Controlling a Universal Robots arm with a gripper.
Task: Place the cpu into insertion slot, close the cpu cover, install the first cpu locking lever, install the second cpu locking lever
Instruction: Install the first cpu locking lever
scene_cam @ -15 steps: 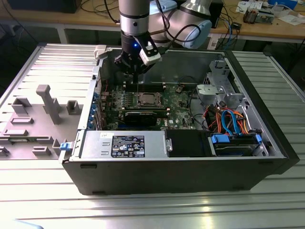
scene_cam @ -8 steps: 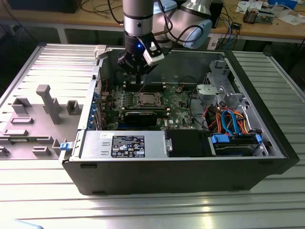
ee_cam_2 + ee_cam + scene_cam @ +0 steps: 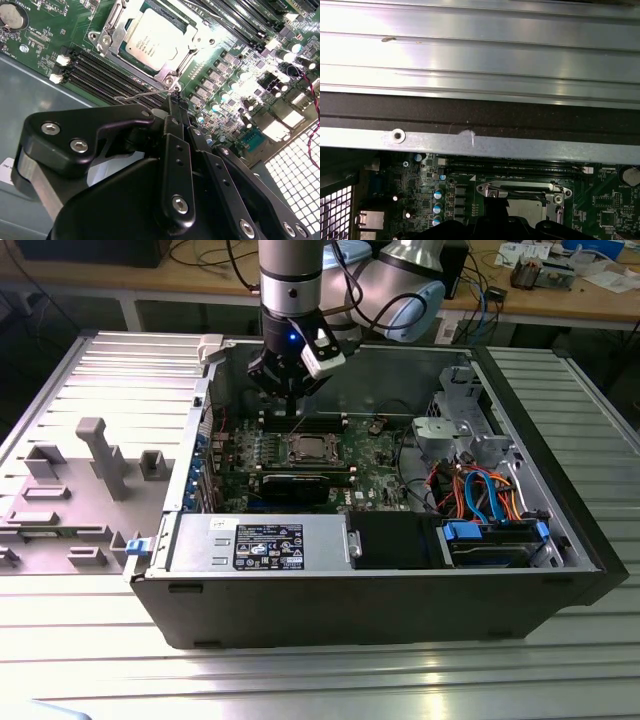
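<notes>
Now, with the cpu (image 3: 155,37) seated in the insertion slot (image 3: 103,42) under the closed cpu cover (image 3: 171,71) and the gripper (image 3: 176,106) pinched together beside the thin wire lever (image 3: 140,95): best to push low and steadily, never slipping onto the memory slots (image 3: 100,75).

- An open computer case (image 3: 560,530) lies on a ribbed metal table (image 3: 320,680).
- The arm (image 3: 290,280) comes down from above, and its gripper (image 3: 291,410) hangs just above the green board (image 3: 375,475), near the far edge of the insertion slot (image 3: 331,452).
- The cpu (image 3: 309,448) lies flat in that slot, with the silvery cpu cover (image 3: 309,437) framing it.
- A long black card (image 3: 300,483) lies just on the near side of the slot.
- A grey power supply (image 3: 255,543) fills the case's near corner on the exterior view's left.
- Orange and blue cables (image 3: 480,485) bunch on the exterior view's right.
</notes>
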